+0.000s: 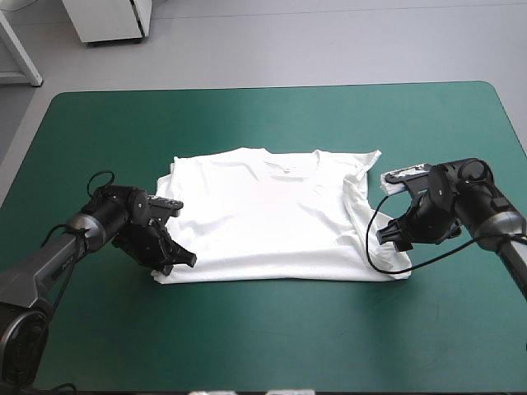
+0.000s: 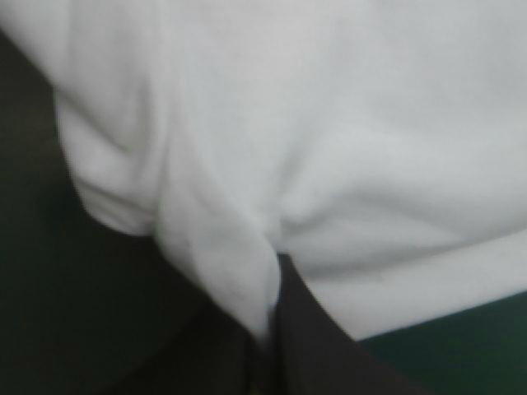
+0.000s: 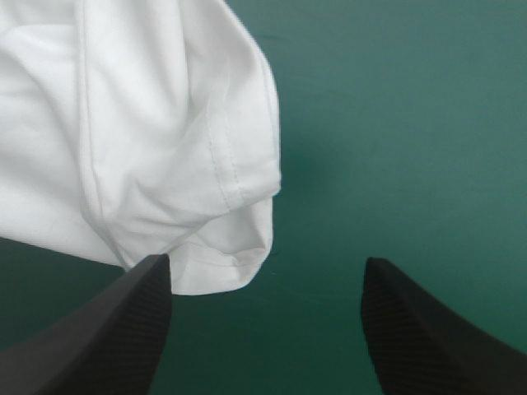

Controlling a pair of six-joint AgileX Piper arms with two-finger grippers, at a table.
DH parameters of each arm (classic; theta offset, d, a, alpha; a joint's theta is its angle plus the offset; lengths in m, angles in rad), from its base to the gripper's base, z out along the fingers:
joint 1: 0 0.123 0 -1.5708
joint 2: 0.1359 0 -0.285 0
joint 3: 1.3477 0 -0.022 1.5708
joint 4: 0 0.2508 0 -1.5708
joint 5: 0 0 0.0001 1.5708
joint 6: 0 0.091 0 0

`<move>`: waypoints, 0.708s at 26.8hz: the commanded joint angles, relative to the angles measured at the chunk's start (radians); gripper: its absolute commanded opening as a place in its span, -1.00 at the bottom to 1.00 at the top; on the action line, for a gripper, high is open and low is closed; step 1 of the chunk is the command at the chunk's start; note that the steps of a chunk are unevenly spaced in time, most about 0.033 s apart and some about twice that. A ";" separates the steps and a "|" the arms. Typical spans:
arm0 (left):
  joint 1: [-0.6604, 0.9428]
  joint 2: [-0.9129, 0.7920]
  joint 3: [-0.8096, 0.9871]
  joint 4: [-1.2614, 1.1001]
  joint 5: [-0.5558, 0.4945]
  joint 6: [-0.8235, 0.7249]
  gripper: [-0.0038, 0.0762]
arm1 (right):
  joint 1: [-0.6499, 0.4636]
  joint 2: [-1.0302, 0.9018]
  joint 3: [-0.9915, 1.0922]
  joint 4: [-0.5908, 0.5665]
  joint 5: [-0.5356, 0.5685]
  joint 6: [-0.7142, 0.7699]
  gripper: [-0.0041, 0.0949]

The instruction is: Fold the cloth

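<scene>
The white T-shirt [image 1: 272,222] lies spread flat in the middle of the teal-green table, its neckline toward the far edge and its sleeves tucked in. At the shirt's near-left corner, my left gripper [image 1: 177,262] is shut on the T-shirt. In the left wrist view a pinched fold of the T-shirt [image 2: 370,123] runs down between the black fingers of my left gripper [image 2: 268,329]. My right gripper [image 1: 389,236] stands open beside the shirt's near-right corner. In the right wrist view that T-shirt corner [image 3: 148,123] lies just ahead of one finger of the right gripper [image 3: 265,262], with the cloth reaching that finger's tip.
Teal-green cover [image 1: 272,346] shows on every side of the shirt, with a broad strip toward the near edge. A white cabinet [image 1: 111,20] stands on the floor beyond the table's far left corner.
</scene>
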 commanded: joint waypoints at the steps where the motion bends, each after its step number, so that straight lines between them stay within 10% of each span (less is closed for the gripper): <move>1: -0.006 0.003 0.001 0.000 -0.008 0.003 -0.93 | -0.006 0.009 -0.001 0.040 -0.020 -0.023 0.37; 19: -0.006 0.001 -0.022 0.007 -0.010 0.017 -0.93 | -0.006 0.139 0.113 0.139 -0.140 -0.068 0.33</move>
